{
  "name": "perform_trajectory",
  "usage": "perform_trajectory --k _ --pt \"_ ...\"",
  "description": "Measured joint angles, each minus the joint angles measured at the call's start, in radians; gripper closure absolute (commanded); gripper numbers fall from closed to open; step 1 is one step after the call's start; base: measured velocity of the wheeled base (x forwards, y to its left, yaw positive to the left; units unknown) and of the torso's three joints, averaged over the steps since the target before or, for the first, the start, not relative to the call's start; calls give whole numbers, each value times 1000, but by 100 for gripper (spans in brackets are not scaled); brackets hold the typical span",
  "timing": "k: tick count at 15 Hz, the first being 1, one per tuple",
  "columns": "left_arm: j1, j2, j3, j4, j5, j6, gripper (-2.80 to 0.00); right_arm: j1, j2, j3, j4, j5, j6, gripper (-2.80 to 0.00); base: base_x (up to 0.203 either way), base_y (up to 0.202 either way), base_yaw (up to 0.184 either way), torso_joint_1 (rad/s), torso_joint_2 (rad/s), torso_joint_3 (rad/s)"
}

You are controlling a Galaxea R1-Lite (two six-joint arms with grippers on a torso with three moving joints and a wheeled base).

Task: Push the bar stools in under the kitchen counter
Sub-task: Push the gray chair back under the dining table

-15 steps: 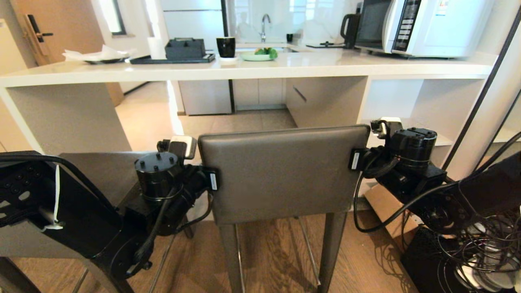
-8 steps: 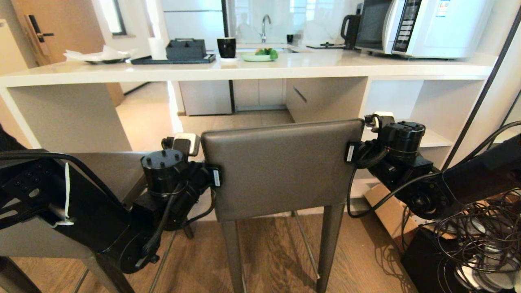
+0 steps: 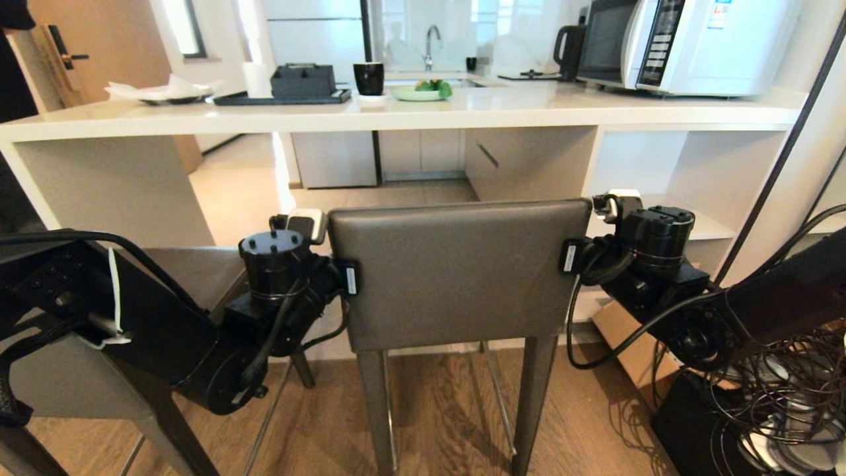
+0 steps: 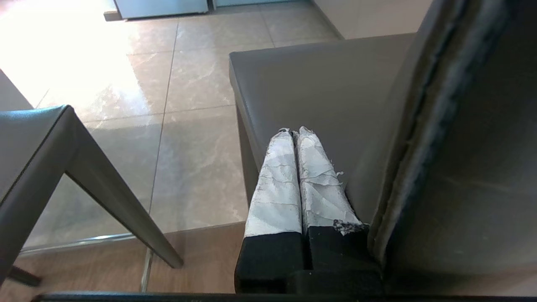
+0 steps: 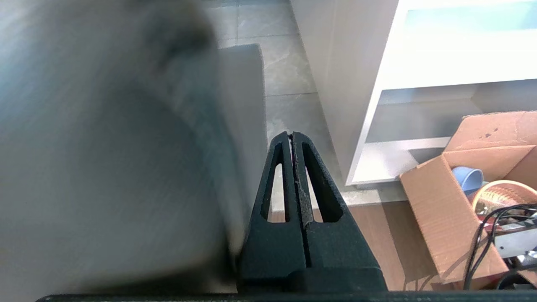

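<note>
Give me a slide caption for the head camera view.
Both arms flank the centre bar stool, left end effector and right end effector at its backrest edges, facing the kitchen counter.

I see one bar stool (image 3: pixel 456 277) ahead of me, facing the kitchen counter (image 3: pixel 396 112). A second stool (image 3: pixel 178 277) stands to its left. My left gripper (image 4: pixel 298 138) and right gripper (image 5: pixel 292 144) flank its backrest.

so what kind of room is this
Most likely a home kitchen: a white counter carries a microwave, a tap stands at a sink behind, and a bar stool faces the counter.
</note>
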Motion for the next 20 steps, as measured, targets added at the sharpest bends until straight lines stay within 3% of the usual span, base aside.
perform_trajectory --k 6,13,15,20 --pt "73 33 -56 4 -5 62 0 13 -22 113 -70 1 -3 0 0 0 0 0 0 0" --pt "129 67 -110 5 -4 137 0 51 -26 135 -65 -8 -23 0 0 0 0 0 0 0" --pt "115 62 -97 -4 0 134 0 53 -21 123 -58 -9 -25 0 0 0 0 0 0 0" --pt "-12 29 -10 -19 18 84 0 35 -3 -21 48 -29 -39 0 0 0 0 0 0 0"
